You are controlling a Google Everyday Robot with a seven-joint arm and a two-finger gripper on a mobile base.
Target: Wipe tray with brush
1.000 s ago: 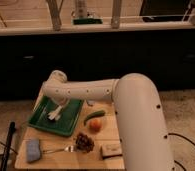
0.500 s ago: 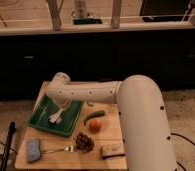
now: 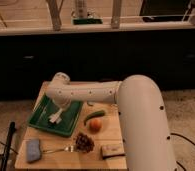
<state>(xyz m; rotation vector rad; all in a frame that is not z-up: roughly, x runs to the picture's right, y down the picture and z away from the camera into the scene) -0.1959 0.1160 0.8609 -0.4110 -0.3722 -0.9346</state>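
Change since a second ago: the white arm's bend (image 3: 59,84) has slid a little right and lower. The pale tip under it now sits slightly closer to the tray's near edge. Everything else on the table is where it was.

The gripper (image 3: 60,110) hangs at the end of the arm, low over the middle of the dark green shallow rectangular tray (image 3: 41,118), inside its raised rim. How far the gripper is open, I cannot tell; it merges with the pale shape below it.

That shape is the slim whitish stick-like brush (image 3: 54,119). It is just under the gripper, close to the tray floor, angled toward the near left, wider at the low end. Whether the gripper grips it or only touches it, I cannot tell.

The tray sits skewed on the left part of the light wooden table (image 3: 66,161), near the back left corner. Its floor looks plain green where it is bare.

- To the tray's right: a curved green vegetable (image 3: 93,115), with a round orange fruit (image 3: 94,125) just beside it.
- In front: a dark reddish clump (image 3: 83,142), touching or almost touching the tip of a metal fork (image 3: 57,148).
- A grey-blue sponge-like block (image 3: 32,150) is at the near left.
- A tan rectangular block (image 3: 112,150) is at the near right, by the arm's big white body.
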